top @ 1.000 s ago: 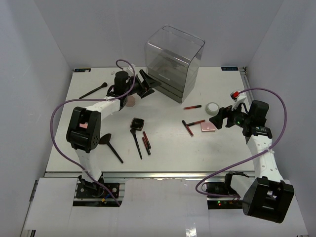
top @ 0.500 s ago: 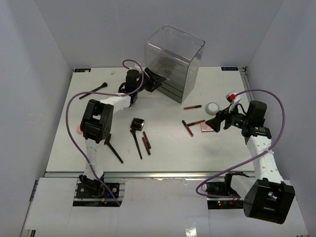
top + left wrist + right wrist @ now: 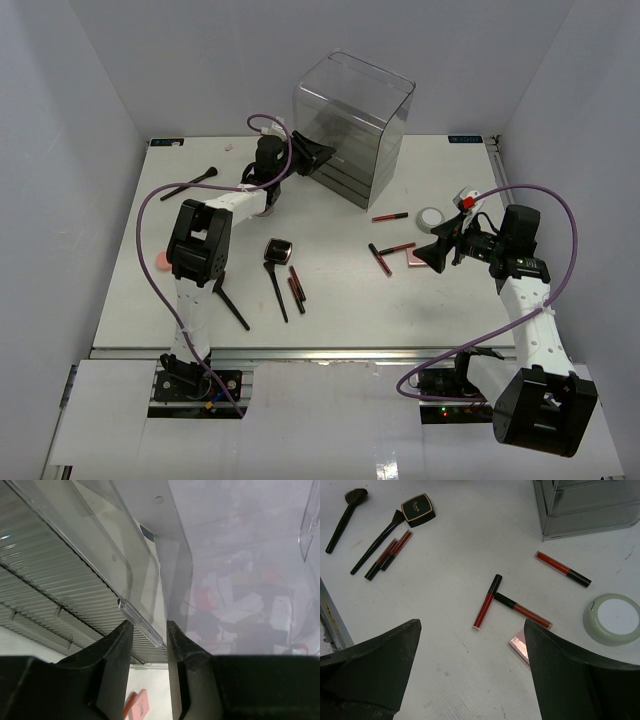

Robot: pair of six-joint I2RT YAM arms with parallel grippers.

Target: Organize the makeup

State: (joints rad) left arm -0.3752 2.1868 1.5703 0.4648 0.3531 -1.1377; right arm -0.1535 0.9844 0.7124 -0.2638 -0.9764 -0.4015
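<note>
My left gripper (image 3: 312, 155) is at the clear lid of the box. In the left wrist view its fingers (image 3: 117, 650) stand open but narrow, one on each side of the clear lid's handle (image 3: 142, 625). My right gripper (image 3: 432, 252) hangs wide open and empty over the pink square compact (image 3: 520, 642), with two red-and-black sticks (image 3: 487, 601) just ahead. A third stick (image 3: 562, 569) and the white round jar (image 3: 614, 617) lie further on. The black compact (image 3: 279, 250), brushes (image 3: 275, 290) and a pair of sticks (image 3: 296, 288) lie mid-table.
One brush (image 3: 190, 184) lies at the far left and another (image 3: 225, 298) lies close to the left arm's base link. A pink round compact (image 3: 163, 261) sits beside that link. White walls close in the table on three sides.
My left gripper moved a short way to the box's lid, and its jaws narrowed around the handle. My right gripper edged left over the pink square compact, still wide open.
</note>
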